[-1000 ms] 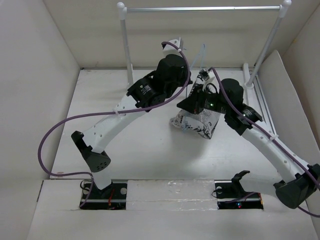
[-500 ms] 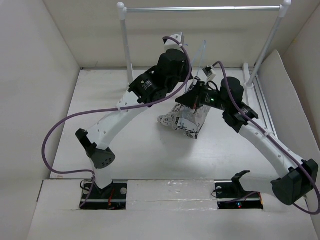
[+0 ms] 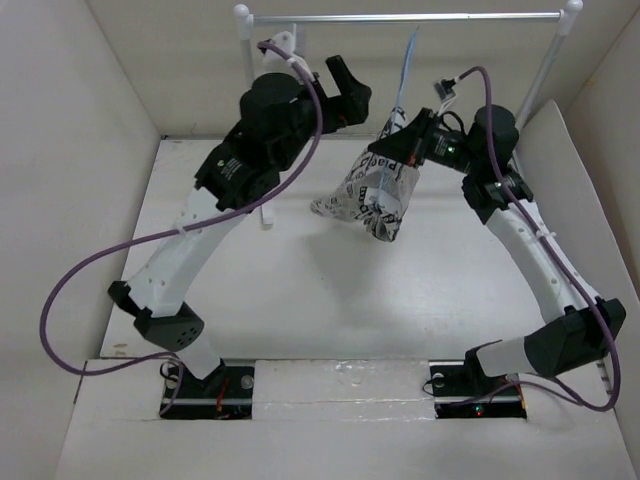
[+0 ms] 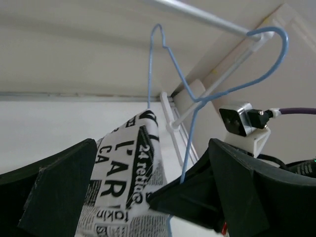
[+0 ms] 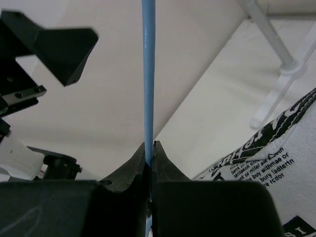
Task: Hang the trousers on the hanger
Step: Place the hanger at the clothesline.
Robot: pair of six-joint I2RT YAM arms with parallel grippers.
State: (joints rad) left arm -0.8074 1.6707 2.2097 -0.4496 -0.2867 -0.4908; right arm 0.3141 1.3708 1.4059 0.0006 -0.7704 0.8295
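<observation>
Top view: my right tool grips the hanger near the rail; the trousers hang from it above the table.
Left wrist: my left tool is spread wide, holding nothing.
Right wrist: my right tool pinches the hanger wire.

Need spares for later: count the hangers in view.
1: the blue wire hanger, pinched in the right gripper, hook by the silver rail, trousers draped over it. None seen elsewhere.

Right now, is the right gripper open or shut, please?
Shut: the right gripper pinches the hanger wire between its closed fingertips.
</observation>
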